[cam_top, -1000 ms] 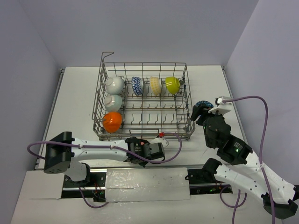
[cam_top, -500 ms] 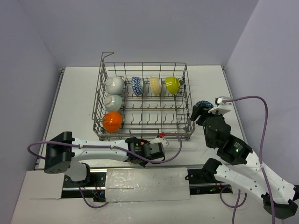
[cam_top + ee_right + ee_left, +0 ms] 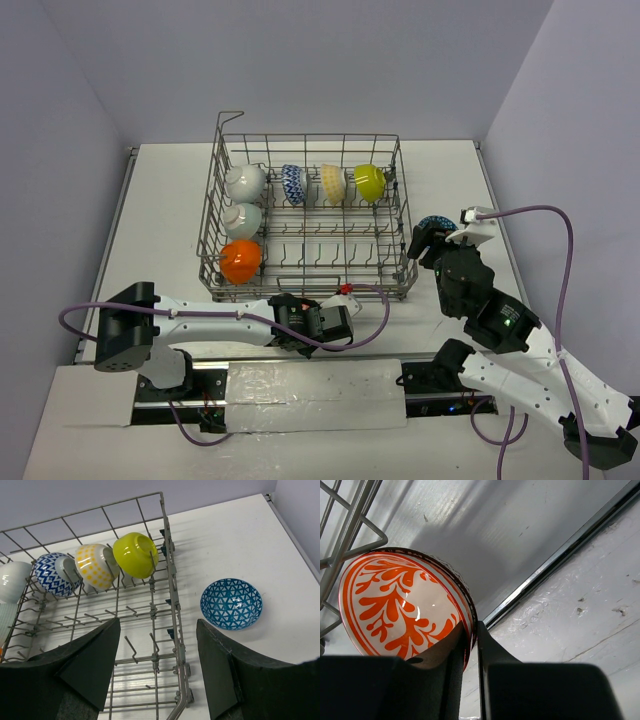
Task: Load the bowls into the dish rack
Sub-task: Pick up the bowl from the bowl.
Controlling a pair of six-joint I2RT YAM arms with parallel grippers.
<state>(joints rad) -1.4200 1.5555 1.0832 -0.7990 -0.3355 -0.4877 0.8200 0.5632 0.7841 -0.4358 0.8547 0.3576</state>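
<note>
The grey wire dish rack [image 3: 310, 137] holds a white bowl [image 3: 245, 181], a dark-blue patterned bowl [image 3: 292, 183], a pale yellow bowl [image 3: 333, 182], a lime bowl [image 3: 369, 182], a pale bowl [image 3: 243, 219] and an orange bowl [image 3: 240, 260]. My left gripper [image 3: 472, 630] is shut on the rim of a red-white bowl [image 3: 395, 605], just in front of the rack's front edge [image 3: 350, 525]. My right gripper [image 3: 158, 622] is open and empty above the rack's right front corner [image 3: 170, 580]. A blue-white bowl [image 3: 231, 603] lies on the table right of the rack.
The rack's middle and right rows of tines [image 3: 130, 645] hold nothing. A dark metal strip [image 3: 560, 550] runs along the table's near edge beside the left gripper. The right wall stands close to the blue-white bowl [image 3: 437, 224].
</note>
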